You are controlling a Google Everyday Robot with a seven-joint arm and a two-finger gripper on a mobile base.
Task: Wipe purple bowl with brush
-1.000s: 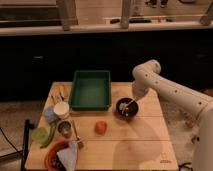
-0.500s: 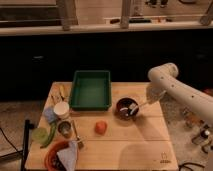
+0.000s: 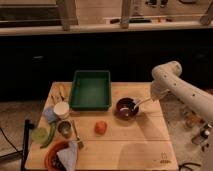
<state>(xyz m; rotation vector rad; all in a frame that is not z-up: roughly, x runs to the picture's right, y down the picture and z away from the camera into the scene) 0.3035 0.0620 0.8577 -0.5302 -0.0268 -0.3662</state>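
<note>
The purple bowl (image 3: 125, 108) sits on the wooden table, right of the green tray. The brush (image 3: 139, 104), a thin pale stick, slants from the right down to the bowl's right rim, its tip inside the bowl. My gripper (image 3: 151, 97) hangs just right of and slightly above the bowl, at the end of the white arm that comes in from the right. It is shut on the brush's outer end.
A green tray (image 3: 90, 90) stands at the back middle of the table (image 3: 130, 145). An orange-red ball (image 3: 101, 127) lies in front. At the left are a white cup (image 3: 61, 110), a metal cup (image 3: 64, 128), green items (image 3: 42, 135) and a red-orange dish (image 3: 52, 155).
The arm has swung to the right, carrying the gripper from above the bowl to beside its right rim. The brush tip stays in the bowl.
</note>
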